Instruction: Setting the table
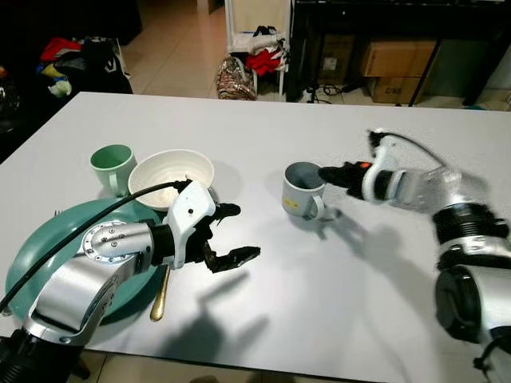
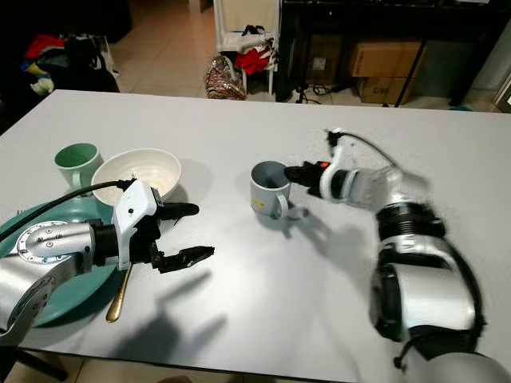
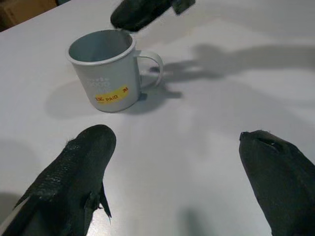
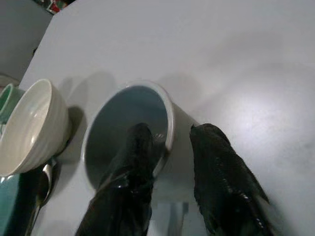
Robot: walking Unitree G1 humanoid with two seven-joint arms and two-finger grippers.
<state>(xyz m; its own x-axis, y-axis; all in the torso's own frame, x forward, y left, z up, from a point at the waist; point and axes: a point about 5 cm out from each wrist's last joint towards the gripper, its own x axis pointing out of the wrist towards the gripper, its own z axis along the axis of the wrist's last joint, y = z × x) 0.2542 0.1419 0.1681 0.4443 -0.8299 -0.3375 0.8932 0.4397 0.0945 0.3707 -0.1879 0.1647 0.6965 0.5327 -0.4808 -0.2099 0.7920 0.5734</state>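
A grey-blue mug (image 1: 303,191) with a yellow label stands upright near the middle of the white table (image 1: 335,303). My right gripper (image 4: 173,130) is open at the mug's rim, both fingers above it. To the left lie a teal plate (image 1: 48,239), a white bowl (image 1: 171,177), a pale green mug (image 1: 112,167) and a gold spoon (image 1: 160,299) beside the plate. My left gripper (image 1: 247,231) hovers open and holds nothing, just right of the plate, pointing toward the grey-blue mug (image 3: 106,73).
The table's front edge runs close below my left arm. Beyond the far edge are tiled floor, bags and clothes (image 1: 251,64), cardboard boxes (image 1: 395,68) and a dark pile (image 1: 80,60) at the far left.
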